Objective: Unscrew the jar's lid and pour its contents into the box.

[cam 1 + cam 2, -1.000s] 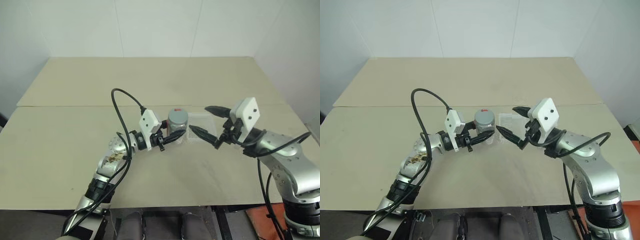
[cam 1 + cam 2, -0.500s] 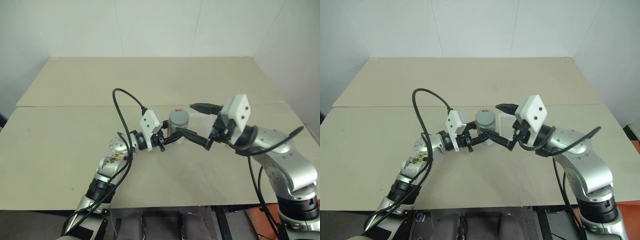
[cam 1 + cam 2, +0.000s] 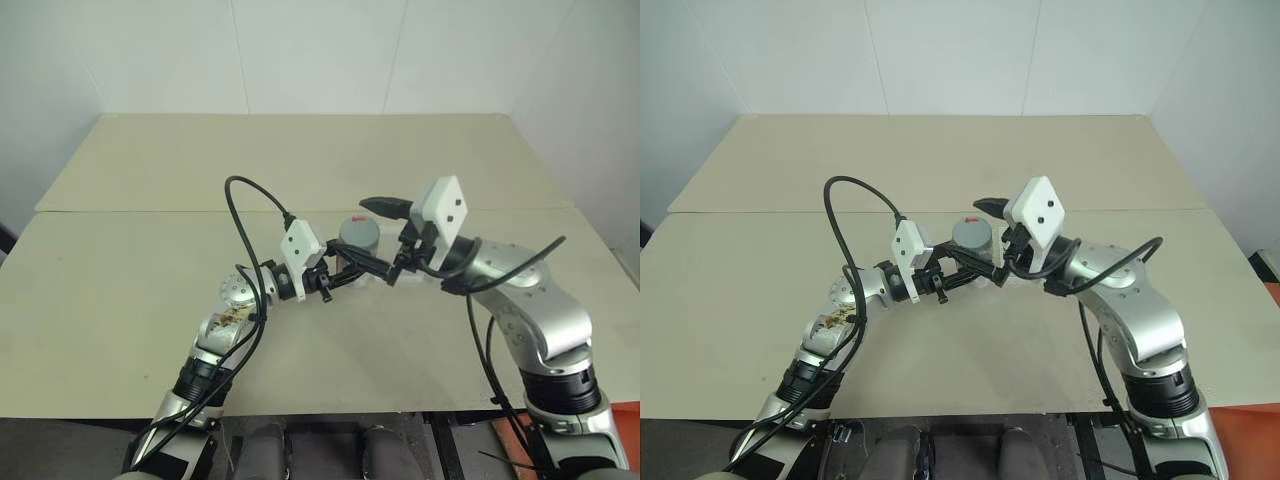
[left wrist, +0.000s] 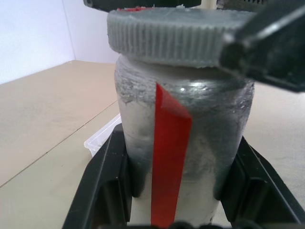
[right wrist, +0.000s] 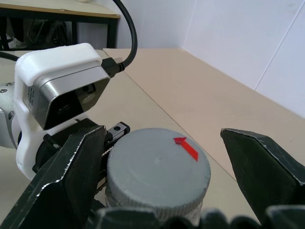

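The jar (image 4: 138, 119) stands upright just above the table, a red strip down its side, and my left gripper (image 3: 338, 273) is shut on its body with a black finger on each side. The grey ribbed lid (image 5: 157, 164), marked with a red arrow, sits on top of the jar. My right gripper (image 3: 360, 232) is open, level with the lid, with one finger on each side of it and not touching it. A corner of the box (image 4: 102, 137) lies on the table just right of the jar. I cannot make out the contents through the cloudy wall.
The beige table (image 3: 150, 200) has a seam across its middle. A black cable (image 3: 240, 200) loops up from my left wrist. White walls stand close behind the table's far edge.
My right gripper has swung left and a little up, from beside the box to around the lid, still open. The left gripper and the jar have stayed still.
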Robot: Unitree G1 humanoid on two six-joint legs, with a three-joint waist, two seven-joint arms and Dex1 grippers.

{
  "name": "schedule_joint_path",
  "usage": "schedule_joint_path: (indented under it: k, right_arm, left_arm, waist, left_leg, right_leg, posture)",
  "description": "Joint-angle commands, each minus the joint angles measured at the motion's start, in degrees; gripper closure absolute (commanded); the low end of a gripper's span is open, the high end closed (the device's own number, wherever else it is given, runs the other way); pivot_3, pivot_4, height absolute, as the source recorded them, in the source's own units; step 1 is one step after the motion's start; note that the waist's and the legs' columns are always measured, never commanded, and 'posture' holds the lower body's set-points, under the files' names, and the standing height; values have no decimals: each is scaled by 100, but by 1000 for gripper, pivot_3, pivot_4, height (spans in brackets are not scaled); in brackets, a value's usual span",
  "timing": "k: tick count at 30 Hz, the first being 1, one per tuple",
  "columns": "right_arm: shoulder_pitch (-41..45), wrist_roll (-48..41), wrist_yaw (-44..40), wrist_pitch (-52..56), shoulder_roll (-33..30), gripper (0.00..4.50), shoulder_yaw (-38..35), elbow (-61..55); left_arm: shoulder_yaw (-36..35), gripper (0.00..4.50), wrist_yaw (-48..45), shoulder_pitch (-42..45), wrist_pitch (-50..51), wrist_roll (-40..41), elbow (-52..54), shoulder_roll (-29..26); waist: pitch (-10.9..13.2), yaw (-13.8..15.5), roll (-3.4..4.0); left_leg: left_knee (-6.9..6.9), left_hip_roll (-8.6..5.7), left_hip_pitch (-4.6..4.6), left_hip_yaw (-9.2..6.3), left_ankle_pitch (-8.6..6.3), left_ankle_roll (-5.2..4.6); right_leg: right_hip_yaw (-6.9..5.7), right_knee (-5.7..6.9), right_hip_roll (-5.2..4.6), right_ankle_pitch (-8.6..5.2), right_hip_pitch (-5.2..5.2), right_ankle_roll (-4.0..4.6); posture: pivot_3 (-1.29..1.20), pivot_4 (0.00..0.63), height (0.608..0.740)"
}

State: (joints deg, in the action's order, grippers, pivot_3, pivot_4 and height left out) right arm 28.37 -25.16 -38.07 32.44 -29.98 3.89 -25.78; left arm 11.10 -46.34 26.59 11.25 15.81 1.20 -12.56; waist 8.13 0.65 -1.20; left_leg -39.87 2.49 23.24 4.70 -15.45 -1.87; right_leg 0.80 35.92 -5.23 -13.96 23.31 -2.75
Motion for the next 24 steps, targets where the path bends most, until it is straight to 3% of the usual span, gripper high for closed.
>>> schedule_joint_path:
  k: [1,24]
  right_arm:
    - [76,52,43,-188,13,17,-133,-67]
    - [-405,-50,-24,-146,-363,17,-626,-290]
  left_arm:
    - [-8,2548,12,38,-124,1,115,14]
    - [-2,2548,-55,51,-138,22,47,-23]
  waist:
    - [0,0,0]
    - [0,3,0]
  left_leg:
    - [0,0,0,0,0,0]
    - [0,0,0,0,0,0]
  right_leg:
    - [0,0,0,0,0,0]
    - [0,0,0,0,0,0]
  posture:
    - [0,150,740]
    - [0,150,740]
